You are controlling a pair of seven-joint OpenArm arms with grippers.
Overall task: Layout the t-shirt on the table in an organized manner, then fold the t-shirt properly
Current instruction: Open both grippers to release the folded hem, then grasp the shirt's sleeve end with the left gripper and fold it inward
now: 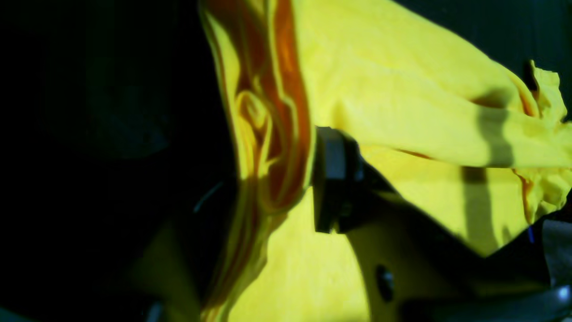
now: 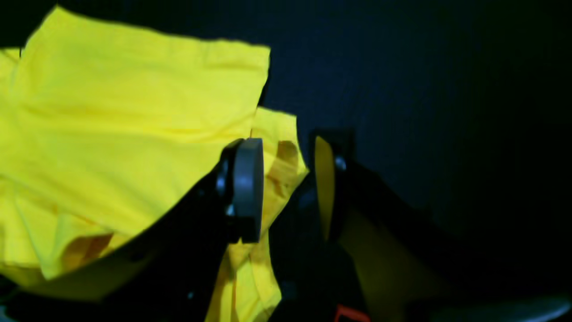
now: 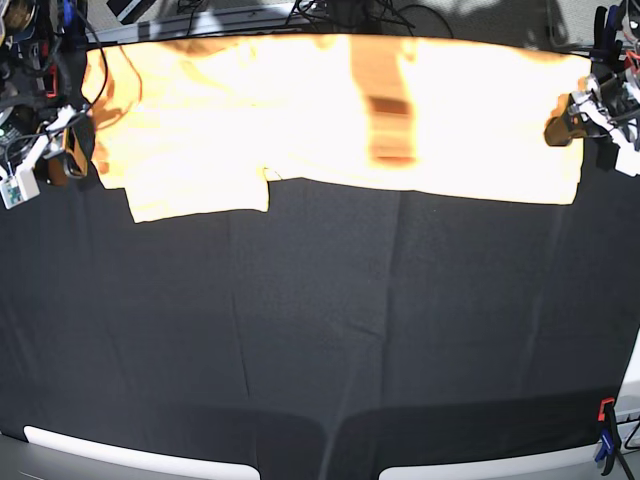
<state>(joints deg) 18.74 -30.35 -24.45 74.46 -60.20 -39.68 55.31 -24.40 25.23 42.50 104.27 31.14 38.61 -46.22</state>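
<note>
The t-shirt [image 3: 300,110] lies stretched across the far edge of the black table [image 3: 320,330], glaring pale orange in the light, with one sleeve [image 3: 200,190] hanging toward me at the left. My right gripper [image 3: 68,150] is at the shirt's left end. In the right wrist view this gripper [image 2: 286,188] is open, with a loose yellow hem [image 2: 279,170] lying between the parted pads [image 2: 248,188]. My left gripper [image 3: 565,125] is at the shirt's right end. In the left wrist view a bunched fold of shirt [image 1: 268,112] stands beside one finger [image 1: 330,179], and the other finger is lost in the dark.
Cables and gear [image 3: 330,15] crowd the far side behind the table. A red-and-blue clamp [image 3: 605,445] grips the front right corner, and another clamp [image 3: 602,25] sits at the far right. White strips [image 3: 140,460] line the front edge.
</note>
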